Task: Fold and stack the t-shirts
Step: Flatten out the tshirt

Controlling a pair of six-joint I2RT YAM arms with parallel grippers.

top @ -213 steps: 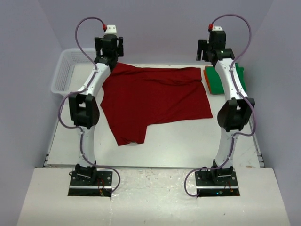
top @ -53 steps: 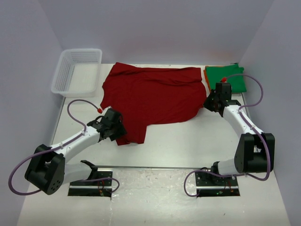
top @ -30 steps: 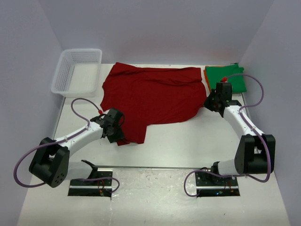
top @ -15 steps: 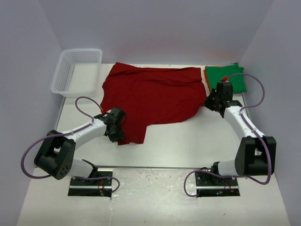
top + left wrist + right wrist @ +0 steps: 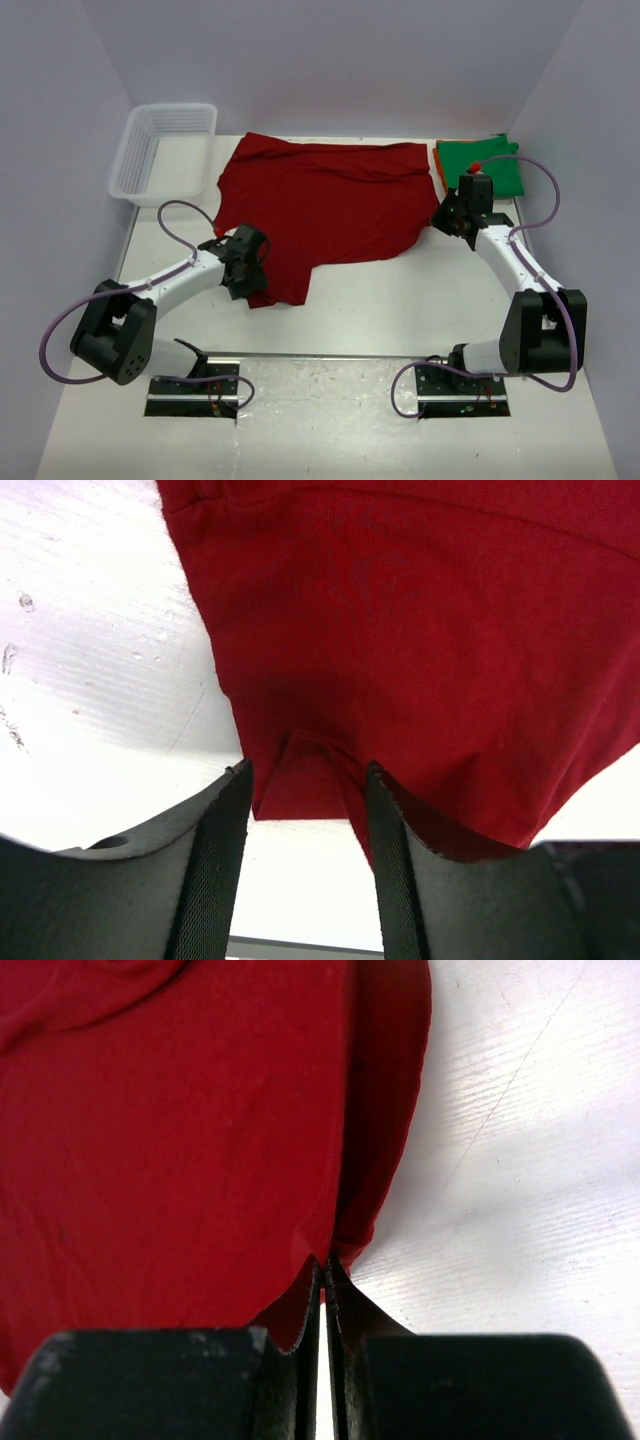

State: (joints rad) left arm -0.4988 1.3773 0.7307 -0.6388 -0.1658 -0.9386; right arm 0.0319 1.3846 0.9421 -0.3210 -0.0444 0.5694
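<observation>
A dark red t-shirt point(image 5: 320, 205) lies spread flat across the middle of the table. My left gripper point(image 5: 256, 288) sits low at its near-left corner. In the left wrist view the left gripper point(image 5: 306, 777) stands open, with a small fold of the red hem point(image 5: 300, 780) between the jaws and white table showing below it. My right gripper point(image 5: 440, 220) is at the shirt's right edge. In the right wrist view the right gripper point(image 5: 325, 1265) is shut on a pinch of the red cloth point(image 5: 170, 1140). A folded green t-shirt point(image 5: 488, 165) lies at the back right on an orange one point(image 5: 438, 160).
A white mesh basket point(image 5: 165, 150) stands at the back left corner. Bare white table point(image 5: 400, 300) runs between the red shirt's near edge and the arm bases. Purple walls close in the left, right and back sides.
The left gripper's jaws have spread wider around the hem than half a second ago, and the left arm has shifted slightly. The right arm and the shirts have not moved in that half second.
</observation>
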